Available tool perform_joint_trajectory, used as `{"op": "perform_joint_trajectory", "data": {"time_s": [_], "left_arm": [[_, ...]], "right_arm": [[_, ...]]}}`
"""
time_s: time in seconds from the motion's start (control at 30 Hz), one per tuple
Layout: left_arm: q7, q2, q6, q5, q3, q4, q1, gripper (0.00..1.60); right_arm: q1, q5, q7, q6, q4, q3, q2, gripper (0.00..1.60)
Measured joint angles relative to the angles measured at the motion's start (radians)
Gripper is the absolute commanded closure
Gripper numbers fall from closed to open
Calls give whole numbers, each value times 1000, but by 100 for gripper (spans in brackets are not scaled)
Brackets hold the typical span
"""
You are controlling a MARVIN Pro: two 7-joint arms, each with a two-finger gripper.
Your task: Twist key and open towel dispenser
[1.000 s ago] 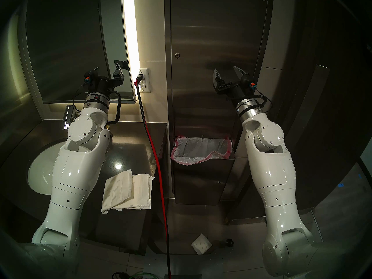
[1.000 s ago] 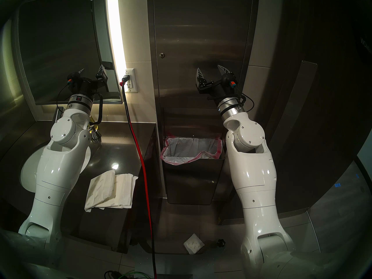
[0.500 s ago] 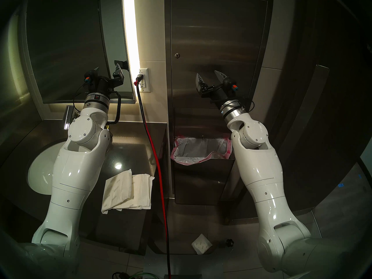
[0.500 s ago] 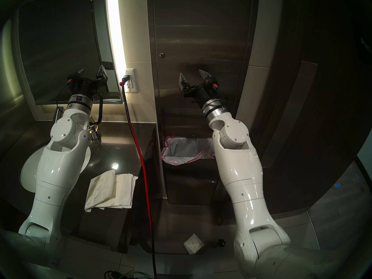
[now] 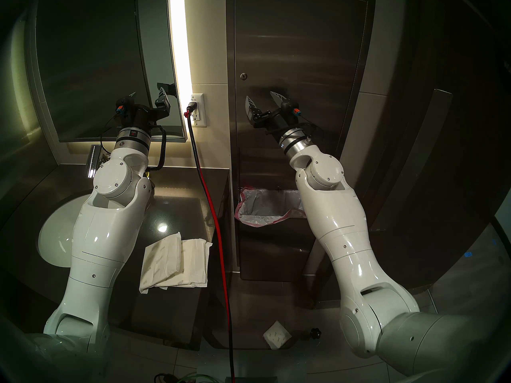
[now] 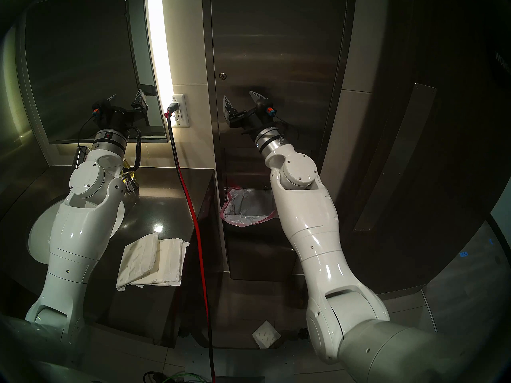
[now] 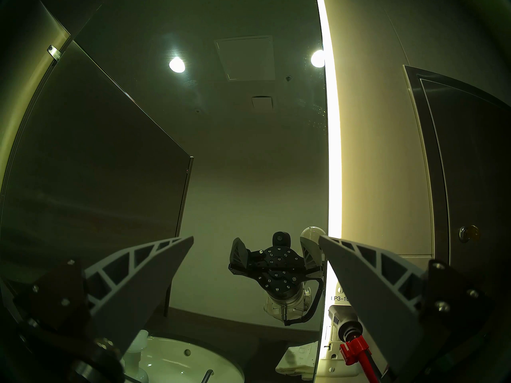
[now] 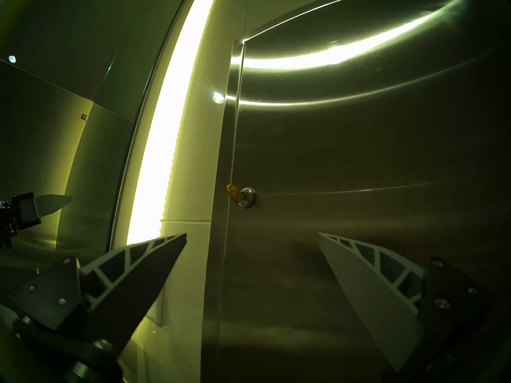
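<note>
My right tool [image 5: 264, 100] is raised in front of the towel dispenser [image 5: 301, 56], its two fingers spread wide with nothing between them. The brushed-steel door is shut. The key [image 8: 233, 194], amber-headed, sits in the small round lock [image 8: 248, 197] near the door's left edge; in my right wrist view it lies at about 12 o'clock from the tool, well apart from both fingertips. From the head view the lock [image 5: 243, 76] is at roughly 11 o'clock from the tool.

My left tool [image 5: 148, 95] is held up before the mirror [image 5: 91, 64], fingers likewise spread and empty; its reflection [image 7: 276, 266] shows in the glass.

Below the dispenser door hangs the steel waste bin [image 5: 265, 252] with its pink-edged bag [image 5: 249, 219], partly hidden by my right forearm. Folded paper towels [image 5: 174, 260] lie on the dark tabletop [image 5: 177, 208] beside the white basin [image 5: 55, 236]. A red and black cable [image 5: 218, 227] runs down from the wall outlet [image 5: 197, 110].
</note>
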Motion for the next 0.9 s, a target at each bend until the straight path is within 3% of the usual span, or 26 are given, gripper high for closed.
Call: {"op": "perform_joint_trajectory", "data": {"time_s": [0.4, 0.9], "left_arm": [[0, 0, 0, 0, 0, 0, 0, 0], [0, 0, 0, 0, 0, 0, 0, 0]], "right_arm": [[105, -18, -12, -98, 170, -10, -43, 0], [196, -47, -3, -227, 306, -24, -59, 0]]}}
